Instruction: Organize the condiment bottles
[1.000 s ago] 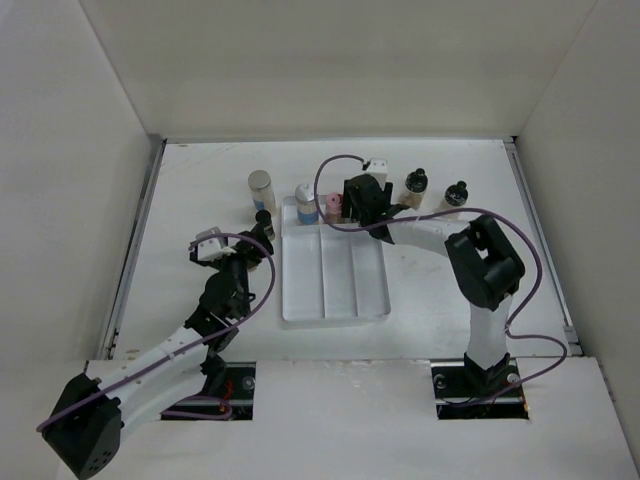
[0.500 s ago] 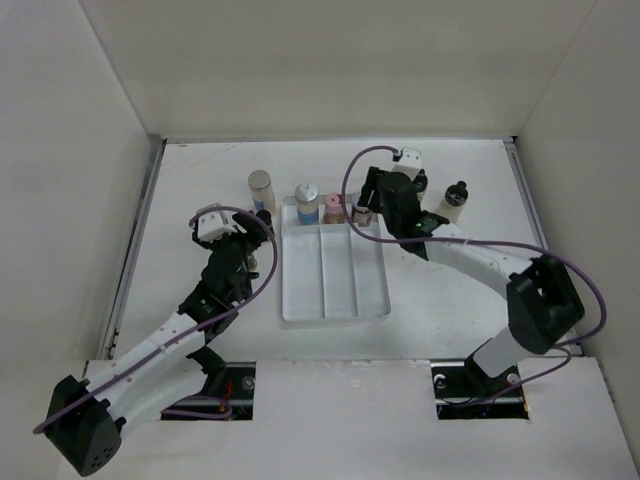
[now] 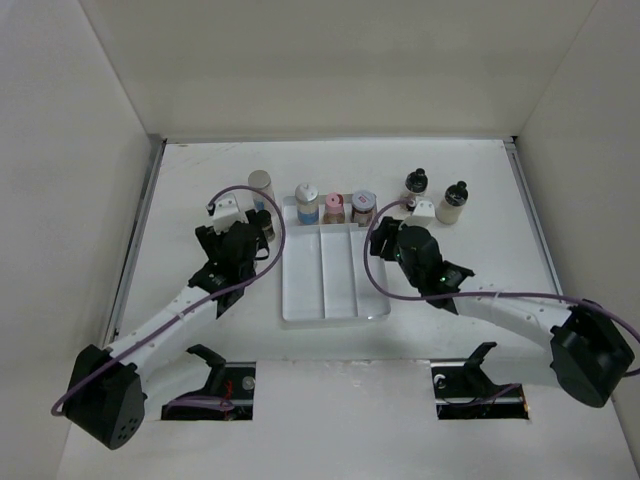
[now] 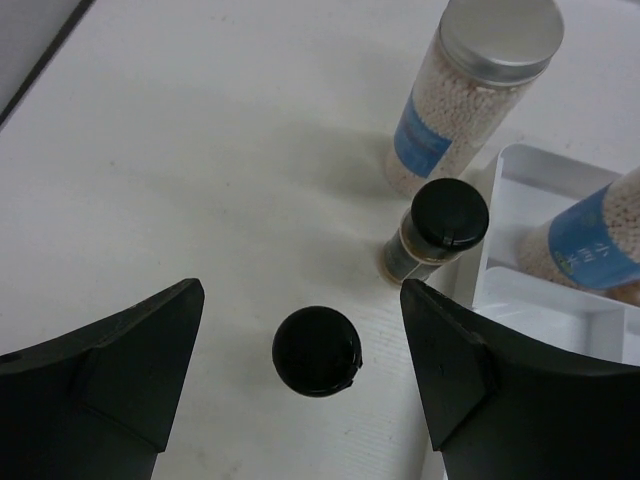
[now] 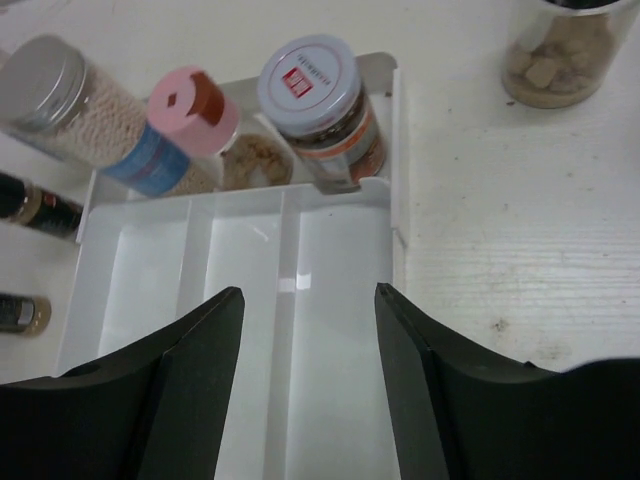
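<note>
our left gripper [image 4: 300, 300] gapes wide astride a small black-capped bottle [image 4: 317, 350]. our right gripper [image 5: 310, 300] gapes empty by the 3 o'clock edge of the white plastic tray [image 5: 397, 200].

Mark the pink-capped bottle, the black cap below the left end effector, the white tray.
pink-capped clear bottle [image 5: 190, 100]: right wrist, cap top.
black round cap [image 4: 317, 350]: left wrist, centre.
white plastic tray [image 5: 335, 300]: right wrist, floor.

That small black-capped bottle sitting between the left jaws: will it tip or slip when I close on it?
Probably tippy: the small black-capped bottle looks narrow and stands upright. Its round cap looks smooth, so it may slip or twist if gripped there. A sideways push toward the tray could knock it into the second black-capped bottle standing close by.
</note>
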